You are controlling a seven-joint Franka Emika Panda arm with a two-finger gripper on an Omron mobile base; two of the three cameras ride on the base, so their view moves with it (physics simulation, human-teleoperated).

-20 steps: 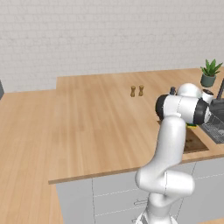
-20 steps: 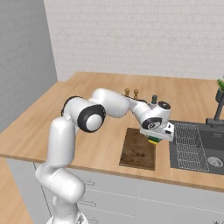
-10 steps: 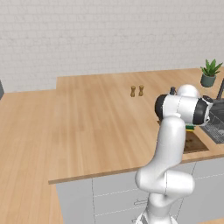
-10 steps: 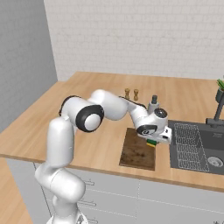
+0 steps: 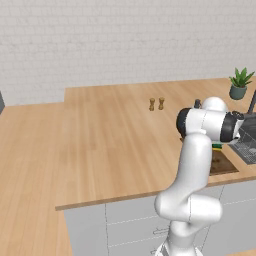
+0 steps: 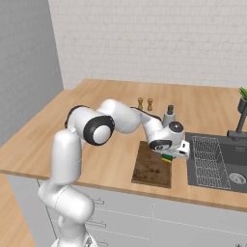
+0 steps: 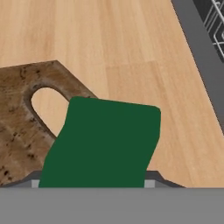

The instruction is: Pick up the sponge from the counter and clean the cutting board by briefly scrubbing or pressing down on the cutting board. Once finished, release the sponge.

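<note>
1. Fingers point(image 7: 150, 179): your gripper point(image 7: 92, 181), closed on the sponge point(image 7: 105, 140), one finger to each side, dark green face toward the hand camera.
2. Sponge: at the cutting board's point(image 6: 152, 169) sink-side point(image 6: 236, 164) far corner, near its slot; contact with the board, cannot tell.
3. Arm point(image 6: 120, 118): reaching over the counter point(image 6: 58, 154), hand low.

My dark green, yellow-bottomed block sponge point(image 7: 103, 140), my dark brown, black-speckled rectangular wooden cutting board point(image 7: 15, 127), pale brown wood-plank counter point(image 7: 135, 39)
</note>
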